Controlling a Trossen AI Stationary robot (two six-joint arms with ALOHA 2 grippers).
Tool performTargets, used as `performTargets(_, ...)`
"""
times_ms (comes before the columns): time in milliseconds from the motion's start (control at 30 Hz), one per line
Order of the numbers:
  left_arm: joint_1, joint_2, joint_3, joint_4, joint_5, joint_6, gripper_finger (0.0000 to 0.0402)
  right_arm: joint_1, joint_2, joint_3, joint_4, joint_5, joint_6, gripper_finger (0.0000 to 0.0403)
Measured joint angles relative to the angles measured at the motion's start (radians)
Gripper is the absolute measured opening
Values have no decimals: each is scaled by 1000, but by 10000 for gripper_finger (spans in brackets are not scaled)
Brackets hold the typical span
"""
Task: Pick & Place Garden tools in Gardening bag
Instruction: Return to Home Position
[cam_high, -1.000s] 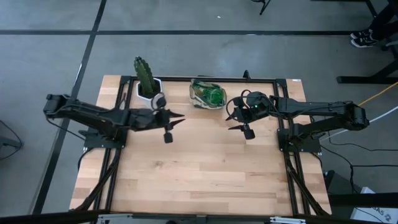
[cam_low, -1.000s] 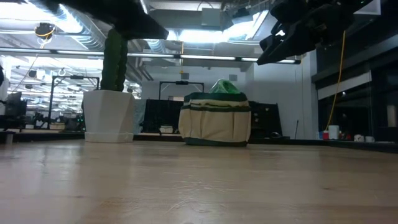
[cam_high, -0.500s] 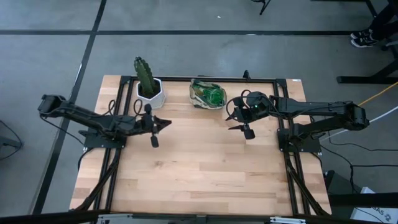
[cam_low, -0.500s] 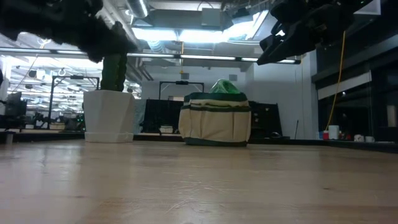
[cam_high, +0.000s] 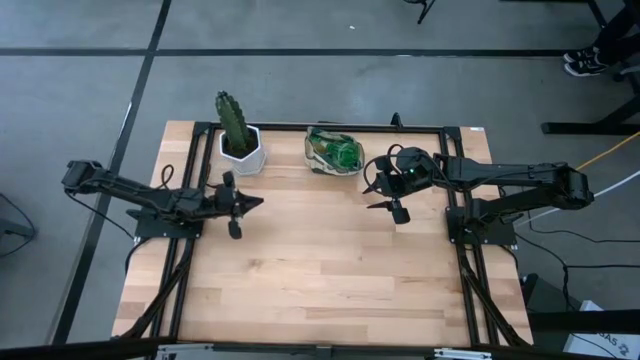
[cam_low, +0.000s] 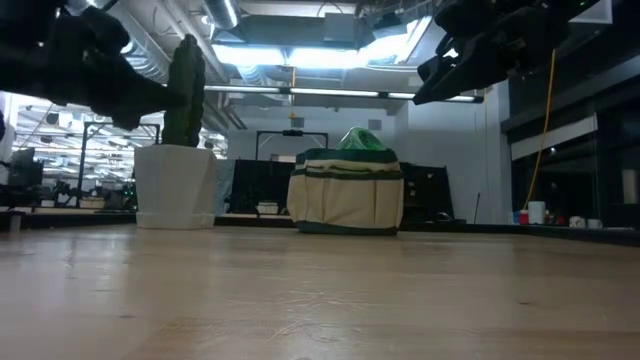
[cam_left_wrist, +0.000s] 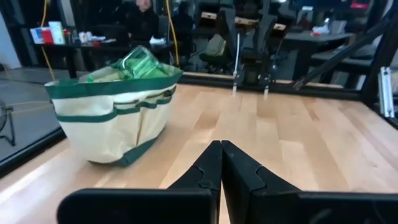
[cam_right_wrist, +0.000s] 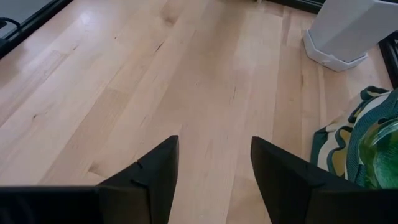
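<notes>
The olive-green and cream gardening bag (cam_high: 333, 152) stands on its base at the table's far edge, near the middle; it also shows in the low view (cam_low: 346, 192). A green spray bottle (cam_left_wrist: 140, 62) sticks out of the bag's open top. My left gripper (cam_high: 258, 201) hovers level over the table's left part, in front of the cactus pot. Its fingers are shut with nothing between them (cam_left_wrist: 221, 146). My right gripper (cam_high: 370, 188) hangs open and empty just right of the bag, tilted down toward the table (cam_right_wrist: 214, 155).
A green cactus in a white hexagonal pot (cam_high: 241, 150) stands at the far left, beside the bag. Bare wooden tabletop (cam_high: 330, 270) stretches from both grippers to the near edge. A black frame runs along the table's sides (cam_high: 470, 270).
My left gripper has drawn back toward the table's left edge and sunk lower, away from the bag and the cactus pot. Its fingers have shut on nothing.
</notes>
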Motion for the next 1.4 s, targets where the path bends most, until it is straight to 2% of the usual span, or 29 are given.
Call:
performTargets(200,0,-97,-11,-121,3,1,3,0,0,0,0,0,0,202)
performTargets(367,0,-148,-11,-177,59,11,3,0,0,0,0,0,0,202)
performTargets(567,0,-154,-11,-190,71,41,3,0,0,0,14,0,0,202)
performTargets(700,0,-153,-11,-189,71,36,3,0,0,0,116,0,5,202)
performTargets(933,0,-153,-11,-189,70,44,4,14,0,0,197,-9,220,202)
performTargets(1067,0,-153,-11,-189,70,44,4,15,-51,-1,120,10,254,202)
performTargets(1200,0,-153,-11,-189,71,44,4,41,-158,-98,123,86,299,202)
performTargets(1400,0,-152,-11,-189,71,44,4,99,-378,-374,333,155,391,202)
